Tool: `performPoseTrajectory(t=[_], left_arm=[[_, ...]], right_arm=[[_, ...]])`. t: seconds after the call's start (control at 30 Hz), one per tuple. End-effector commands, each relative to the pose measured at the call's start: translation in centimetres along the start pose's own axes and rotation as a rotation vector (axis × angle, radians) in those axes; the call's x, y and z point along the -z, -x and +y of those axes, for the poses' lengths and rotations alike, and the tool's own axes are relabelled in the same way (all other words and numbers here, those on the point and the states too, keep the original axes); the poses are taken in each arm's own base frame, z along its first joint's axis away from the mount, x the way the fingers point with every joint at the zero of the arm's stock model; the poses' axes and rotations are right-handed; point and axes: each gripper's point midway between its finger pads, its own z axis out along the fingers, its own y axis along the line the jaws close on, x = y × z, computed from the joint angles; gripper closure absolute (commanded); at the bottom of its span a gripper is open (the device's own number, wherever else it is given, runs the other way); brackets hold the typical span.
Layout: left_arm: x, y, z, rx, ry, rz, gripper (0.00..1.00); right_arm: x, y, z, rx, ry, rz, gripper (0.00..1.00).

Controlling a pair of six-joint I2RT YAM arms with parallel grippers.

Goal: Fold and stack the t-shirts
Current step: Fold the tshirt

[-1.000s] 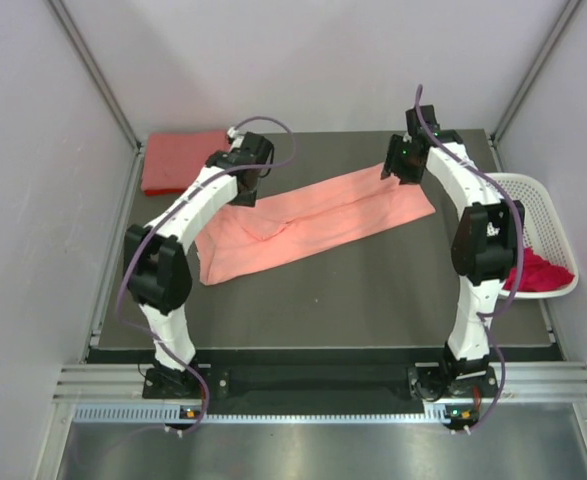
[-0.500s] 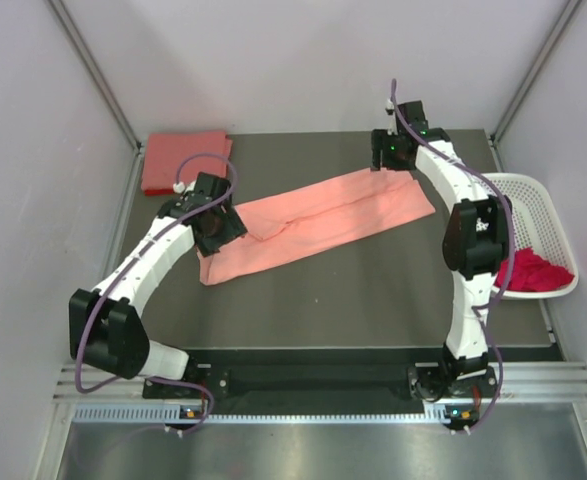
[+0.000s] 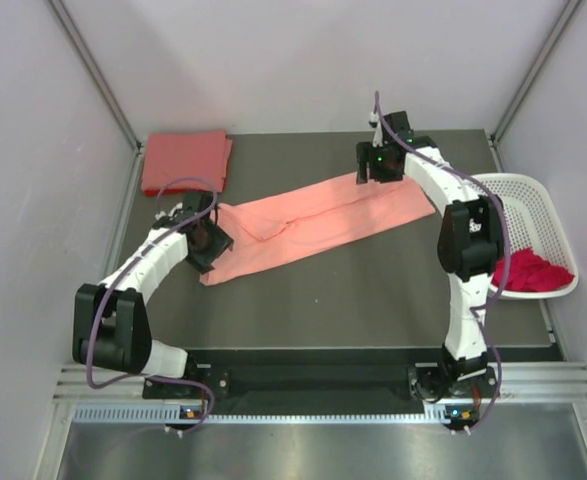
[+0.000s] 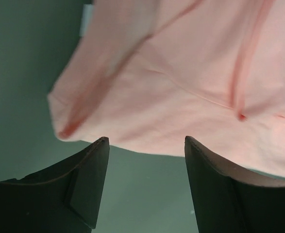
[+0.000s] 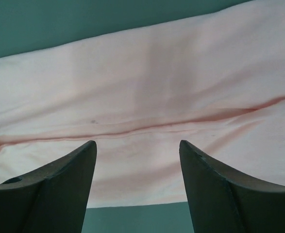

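— Salmon-pink t-shirt (image 3: 313,222), where does it lie?
— Flat on the dark table (image 3: 373,295), folded into a long band slanting from near left to far right.
— And the fingers?
— Left fingers (image 4: 84,184) stand apart over its left end, holding nothing. Right fingers (image 5: 59,189) stand apart over its right end.
— The others?
— Coral-red t-shirt (image 3: 183,160) is folded at the far left corner. Magenta-red t-shirt (image 3: 533,272) is bunched in the white basket (image 3: 548,215).
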Motion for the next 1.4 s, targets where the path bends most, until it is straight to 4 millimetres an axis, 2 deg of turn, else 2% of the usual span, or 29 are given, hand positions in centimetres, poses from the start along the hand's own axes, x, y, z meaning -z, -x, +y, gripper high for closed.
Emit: performPoseTrajectory(t=[0.0,0.03,0.07,0.13,0.17,0.2,0.23,0.27,0.3,0.37,0.4,0.47,0.63,0.77,0.87,1.07,1.17,1.37], left_arm=[[-2.0,0.2,3.1,0.077,0.05,-0.006,0.33],[-2.4,0.1,3.7,0.082,0.063,-0.004,0.32],[-2.9,-0.3,4.9,0.095,0.098,0.014,0.33],[-3.1,-0.8,5.9,0.113,0.131,0.042,0.33],[-3.1,-1.1,6.5,0.115,0.152,0.052,0.33],[-3.1,-1.2,6.8,0.112,0.163,0.05,0.33],[-3.1,-1.2,7.1,0.11,0.174,0.048,0.32],[-3.0,-1.3,7.5,0.105,0.186,0.046,0.32],[-3.0,-1.2,7.7,0.097,0.191,0.04,0.32],[-2.7,-0.9,7.4,0.088,0.189,0.036,0.33],[-2.5,-0.9,7.5,0.072,0.195,0.044,0.33],[-1.9,-0.4,6.3,0.048,0.168,0.051,0.34],[-0.7,0.6,4.7,-0.003,0.115,0.045,0.36],[0.5,1.8,2.9,-0.036,0.047,0.0,0.36],[-0.1,1.7,1.6,-0.071,-0.007,0.026,0.37],[-1.5,2.0,0.4,-0.095,-0.016,0.048,0.37],[-1.9,2.1,0.2,-0.1,-0.013,0.053,0.37],[-1.9,2.5,0.2,-0.112,-0.005,0.044,0.37]], right_arm=[[2.7,0.2,6.7,0.0,0.15,-0.033,0.32],[3.2,0.1,8.1,-0.006,0.185,-0.037,0.33],[3.4,-0.2,10.5,0.002,0.233,-0.044,0.34],[3.8,-1.7,13.9,-0.074,0.34,-0.006,0.34],[4.1,-1.6,16.5,-0.088,0.415,-0.027,0.36],[4.0,-3.4,18.3,-0.132,0.494,0.025,0.36],[4.3,-3.9,20.0,-0.244,0.542,0.06,0.39],[5.0,-3.7,22.9,-0.263,0.648,0.042,0.4],[4.6,-5.0,24.0,-0.374,0.67,0.105,0.42],[5.0,-5.8,26.6,-0.412,0.722,0.129,0.43],[4.7,-5.9,26.9,-0.45,0.701,0.132,0.43],[4.4,-6.3,28.0,-0.471,0.683,0.117,0.44],[2.9,-7.0,28.6,-0.584,0.645,0.124,0.44],[1.4,-8.8,29.6,-0.634,0.592,0.177,0.44],[0.7,-9.6,29.9,-0.652,0.571,0.19,0.44],[-0.5,-11.2,30.7,-0.666,0.544,0.233,0.46],[-1.2,-12.2,30.8,-0.692,0.526,0.254,0.5],[-2.3,-12.4,31.3,-0.708,0.525,0.253,0.53]])
